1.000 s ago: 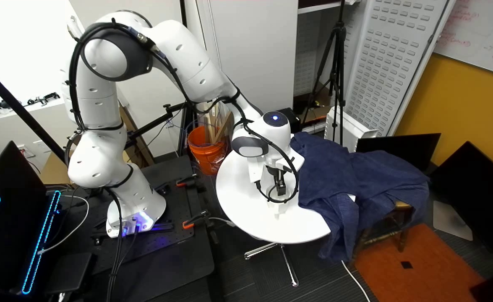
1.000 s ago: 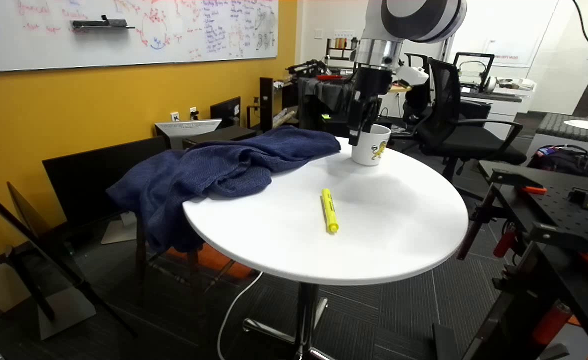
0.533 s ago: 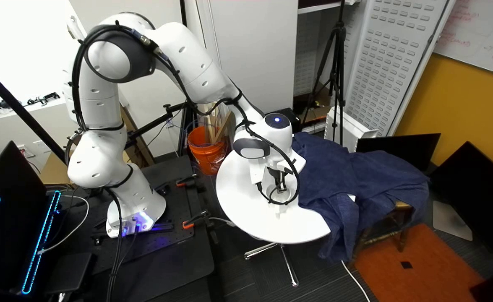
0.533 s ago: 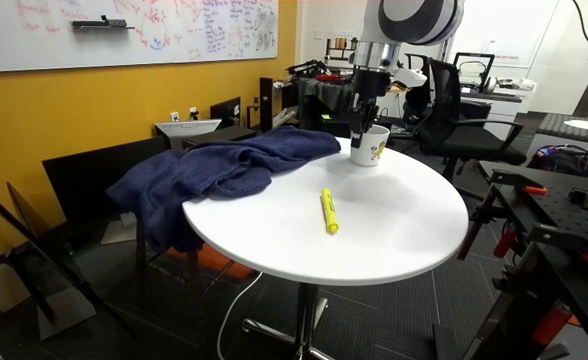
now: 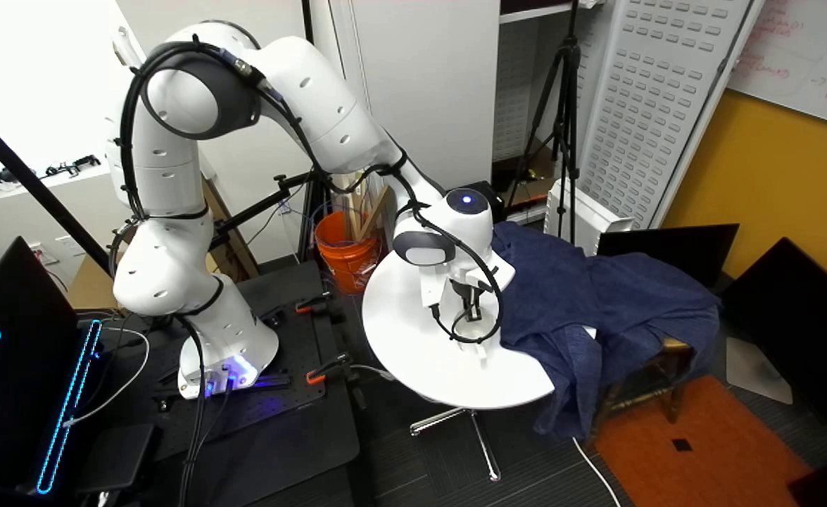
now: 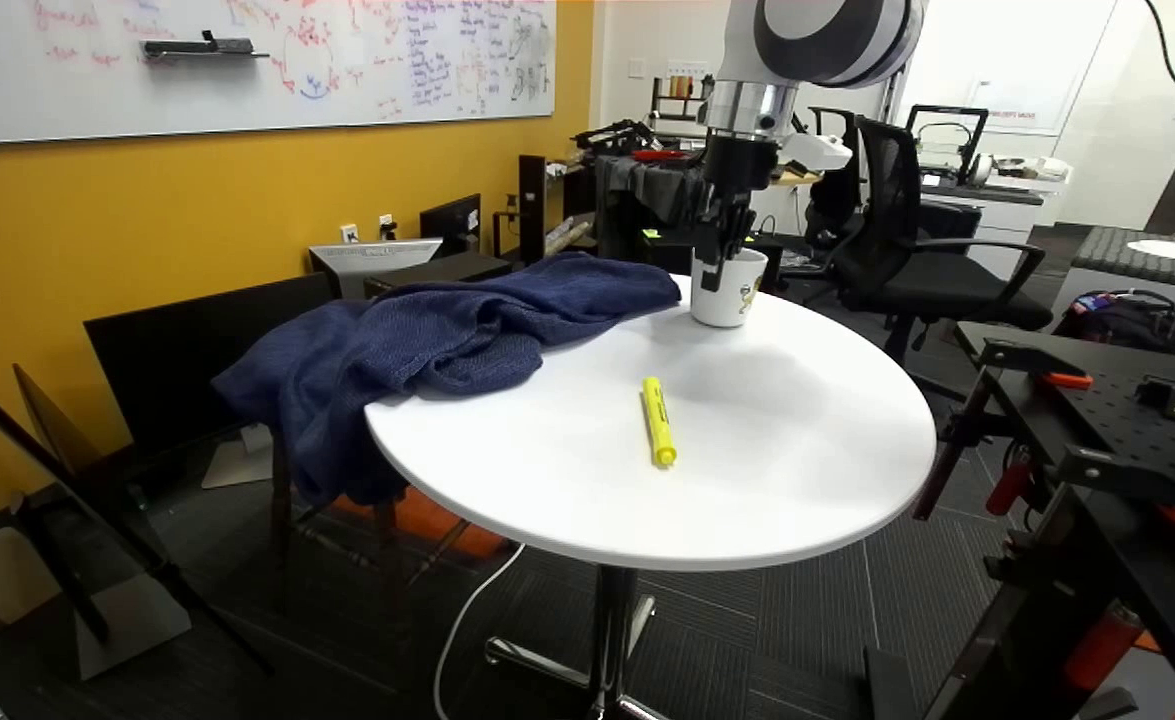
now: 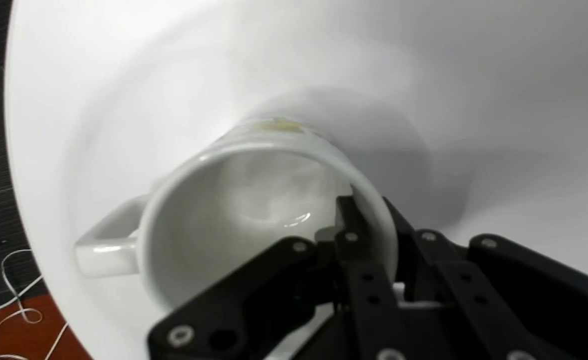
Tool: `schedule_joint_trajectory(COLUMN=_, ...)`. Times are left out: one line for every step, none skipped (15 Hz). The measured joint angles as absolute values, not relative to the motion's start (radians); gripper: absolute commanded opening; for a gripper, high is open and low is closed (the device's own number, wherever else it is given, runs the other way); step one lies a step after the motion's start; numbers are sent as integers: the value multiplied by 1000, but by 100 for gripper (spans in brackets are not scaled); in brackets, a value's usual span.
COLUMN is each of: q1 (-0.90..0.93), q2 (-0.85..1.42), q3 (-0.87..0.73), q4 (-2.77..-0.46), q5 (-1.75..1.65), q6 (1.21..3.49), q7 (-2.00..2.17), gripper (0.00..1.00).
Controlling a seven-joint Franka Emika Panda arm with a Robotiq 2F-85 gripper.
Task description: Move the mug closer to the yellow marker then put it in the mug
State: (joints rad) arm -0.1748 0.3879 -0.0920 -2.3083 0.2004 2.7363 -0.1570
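Mug (image 6: 723, 308) pinched by its wall: I have the end effector (image 7: 371, 205) clamped there, one finger inside the rim and one outside, on the side away from the handle (image 7: 108, 257). My arm (image 5: 325, 105) rises, folds at a high elbow and slopes down over the table (image 6: 787, 450), wrist pointing downward. The mug is near the table's far edge in an exterior view, close to upright, beside the end of the cloth (image 6: 467, 330); whether its bottom bears on the table I can't tell. The yellow marker (image 6: 659, 425) lies well apart from it.

The mug is white and glossy, round-walled, with an angular handle and a yellow printed figure (image 6: 750, 292). The marker is a slim, bright, plastic-looking stick with dark lettering. The table's top is round, smooth and white; the cloth is dark blue, coarse and rumpled.

Compared with a second ago, my jaws have drawn together, and the mug has edged toward the cloth and turned, so its figure sits nearer its right-hand outline in that view. The marker lies where it lay.
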Motion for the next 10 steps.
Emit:
schedule_joint_trajectory(q1=-175, q2=388, q3=-92, q4=-2308, q5=195, q6=2736, q7=-149, gripper=3)
schedule_joint_trajectory(q1=-175, q2=388, q3=-92, q4=-2307, q5=190, q6=2736, q7=-146, gripper=3)
schedule_joint_trajectory(q1=-174, q2=388, q3=-92, q4=-2307, q5=181, q6=2735, q7=-138, gripper=3)
schedule_joint_trajectory(q1=-173, q2=388, q3=-92, q4=-2306, q5=168, q6=2735, q7=-127, gripper=3)
schedule_joint_trajectory(q1=-172, q2=388, q3=-92, q4=-2305, q5=156, q6=2733, q7=-118, gripper=3)
schedule_joint_trajectory(q1=-169, q2=388, q3=-92, q4=-2303, q5=143, q6=2732, q7=-110, gripper=3)
schedule_joint_trajectory(q1=-167, q2=388, q3=-92, q4=-2301, q5=132, q6=2730, q7=-107, gripper=3)
schedule_joint_trajectory(q1=-163, q2=388, q3=-92, q4=-2299, q5=122, q6=2729, q7=-106, gripper=3)
schedule_joint_trajectory(q1=-158, q2=388, q3=-92, q4=-2297, q5=115, q6=2729, q7=-106, gripper=3)
schedule_joint_trajectory(q1=-153, q2=388, q3=-93, q4=-2295, q5=105, q6=2729, q7=-104, gripper=3)
